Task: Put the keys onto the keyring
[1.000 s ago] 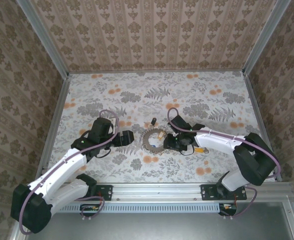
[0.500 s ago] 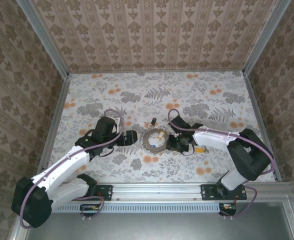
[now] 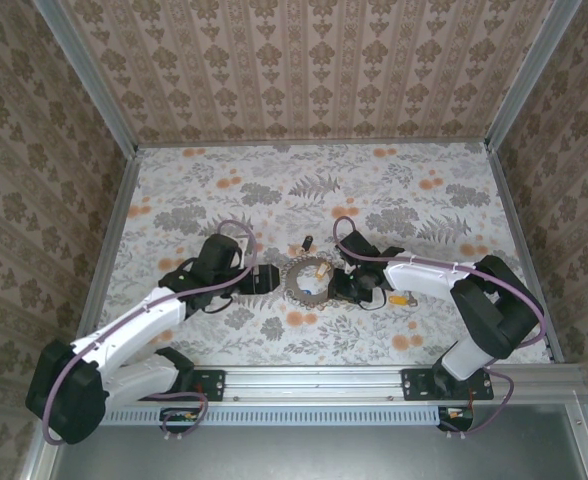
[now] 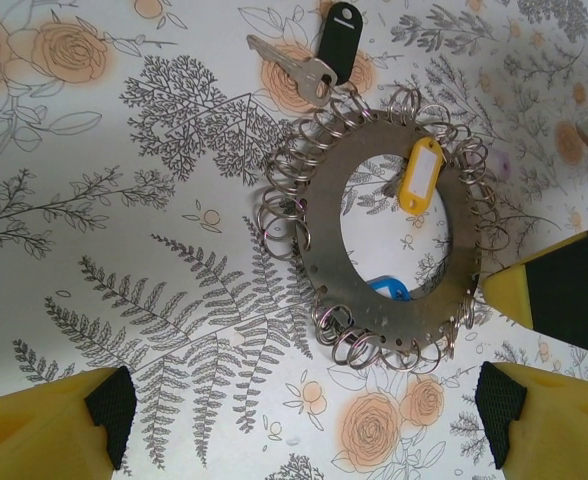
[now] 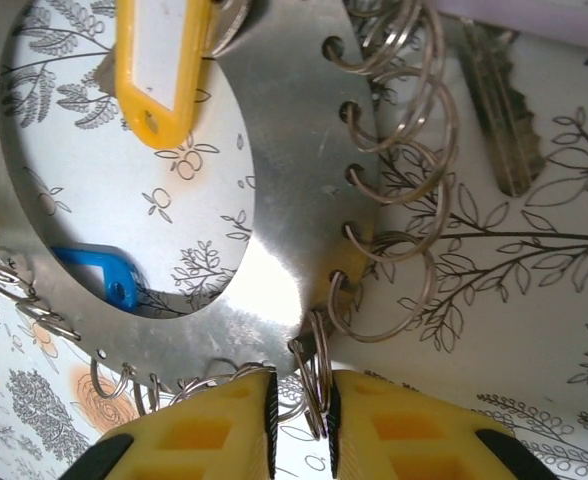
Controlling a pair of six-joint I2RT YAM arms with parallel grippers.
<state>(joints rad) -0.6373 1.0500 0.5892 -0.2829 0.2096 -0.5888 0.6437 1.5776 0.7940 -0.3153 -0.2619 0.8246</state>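
You see flat silvery-grey metal keyring (image 4: 319, 240), silver wire loops round rim. Key with yellow plastic head (image 4: 420, 175), white label; key with blue plastic head (image 4: 386, 290); key with black plastic head (image 4: 338, 40), silver blade beside it. Tablecloth (image 4: 124, 250): white, grey ferns, orange roses. Walls (image 3: 314, 70): beige damask stripes. Left gripper (image 4: 304, 408): yellow, black pads. Right gripper (image 5: 302, 400): yellow. Arms (image 3: 124, 335): white.

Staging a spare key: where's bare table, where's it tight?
Free: far table strip along the back wall, beyond the black key; also the near patch between keyring and rail. Tight: either side of the keyring, where left tool and right tool flank it.
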